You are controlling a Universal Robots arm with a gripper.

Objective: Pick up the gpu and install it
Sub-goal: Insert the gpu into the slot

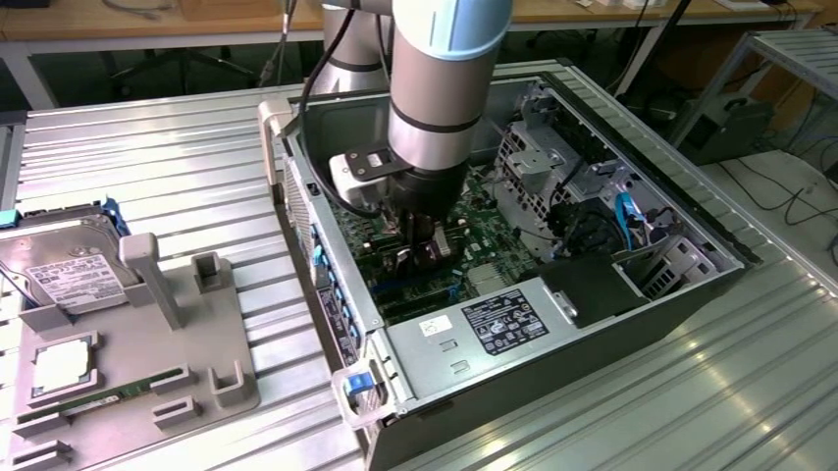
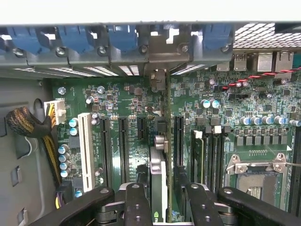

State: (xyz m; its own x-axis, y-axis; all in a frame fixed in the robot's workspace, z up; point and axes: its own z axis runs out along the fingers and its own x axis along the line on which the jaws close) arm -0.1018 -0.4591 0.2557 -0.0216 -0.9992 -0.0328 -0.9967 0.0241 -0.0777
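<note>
Ribbed metal tabletop (image 1: pixel 157 157) fills a workshop space, with wooden benches and cables behind. On it lies an open computer case (image 1: pixel 681 211), its green motherboard (image 1: pixel 492 235) facing up. At the exterior view's left, a grey holder tray (image 1: pixel 196 353) carries a hard drive (image 1: pixel 59 270) with a white label; its print is too small to read.

One robot arm reaches down into the case. Its gripper (image 2: pixel 160 197) straddles the gpu (image 2: pixel 159 174) edge-on, jaws part open around the card's two flat faces. Seen from the wrist, the card stands upright over the motherboard, in line with a long black expansion slot (image 2: pixel 178 139), its far end toward the case's rear bracket openings (image 2: pixel 157 59). Whether it is seated cannot be told.

Judging by its look, the card is light, stiff and thin, and probably fragile. Gripping the flat faces near the top edge seems safest.

A white sticker on the power supply (image 1: pixel 497 319) bears print that is illegible.
</note>
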